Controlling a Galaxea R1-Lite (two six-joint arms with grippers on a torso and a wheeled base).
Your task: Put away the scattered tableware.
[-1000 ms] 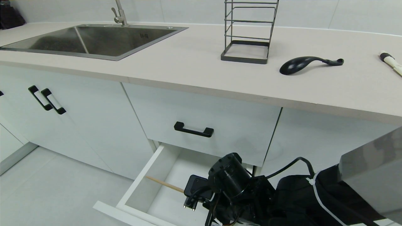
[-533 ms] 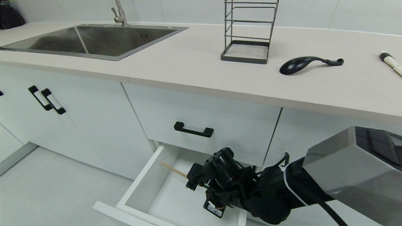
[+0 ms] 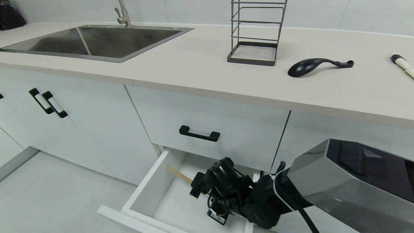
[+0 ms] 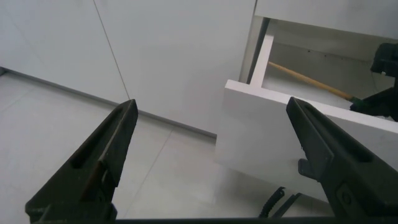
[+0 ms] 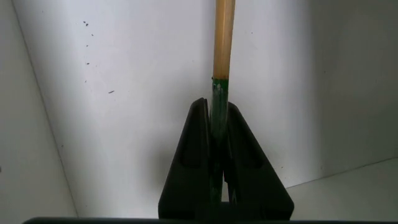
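- Tan wooden chopsticks point(image 3: 178, 175), green at the gripped end, are clamped in your right claw point(image 3: 194, 189). Its two black fingers point(image 5: 196, 143) are pressed together on them.
- The claw is inside the open white drawer point(image 3: 142, 191). The free tips angle up toward the drawer's left wall, above its floor. I cannot tell whether they touch that wall.
- You look to be at the release. Bring the wrist lower first, so the chopsticks lie nearly flat and close to the drawer floor. Thin round wood let go from a tilt is likely to bounce and roll.
- Mind the tips by the left wall. Swing them along the drawer's length so they neither wedge against the side nor ride over the rim.
- Part the fingers only a little, then lift straight up. A sideways exit could drag the chopsticks along with you.
- Your left claw point(image 4: 211, 112) hangs low outside the drawer's front panel, its fingers spread wide on nothing. Leave it there, out of the right arm's way back up.
- Set the chopsticks to one side of the drawer, because more tableware has to go in. A glossy black curved spoon point(image 3: 305, 67) lies on the pale tabletop point(image 3: 194, 64) just right of the dark wire rack point(image 3: 255, 32). A cream-handled utensil with a black tip point(image 3: 404, 64) lies at the far right edge.
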